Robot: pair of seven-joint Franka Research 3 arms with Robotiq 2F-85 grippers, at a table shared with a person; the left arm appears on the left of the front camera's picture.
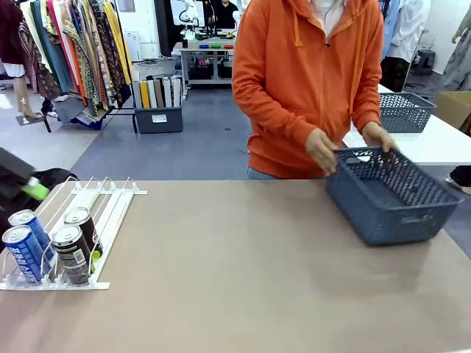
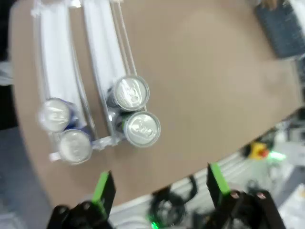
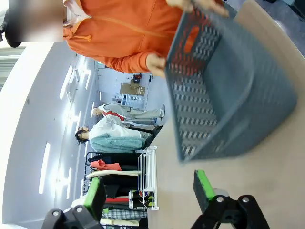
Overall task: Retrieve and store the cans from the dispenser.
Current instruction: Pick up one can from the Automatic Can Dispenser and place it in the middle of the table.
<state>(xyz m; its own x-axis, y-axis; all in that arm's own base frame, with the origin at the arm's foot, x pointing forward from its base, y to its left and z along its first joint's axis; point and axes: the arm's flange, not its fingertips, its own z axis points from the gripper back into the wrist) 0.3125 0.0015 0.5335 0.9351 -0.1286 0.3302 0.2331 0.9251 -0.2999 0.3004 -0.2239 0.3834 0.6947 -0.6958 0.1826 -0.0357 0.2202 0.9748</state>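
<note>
Four cans [image 1: 72, 254] in dispenser [image 1: 110, 202], person [image 1: 309, 73] holding basket [image 1: 412, 213]

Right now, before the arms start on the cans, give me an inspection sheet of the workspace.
Surface: tan table, matte top.
Job's things: dispenser at the robot's left; two blue cans and two dark cans upright at its front lip, in neighbouring lanes.
Clutter: one basket at the far right, held at its rim by a person's hands.
Grippers: left gripper open, empty, above the table's near edge by the dispenser; right gripper open, empty, facing the basket.
Cables: black cables below the table's near edge.
Surroundings: clothes rack; second basket on a white table behind.
</note>
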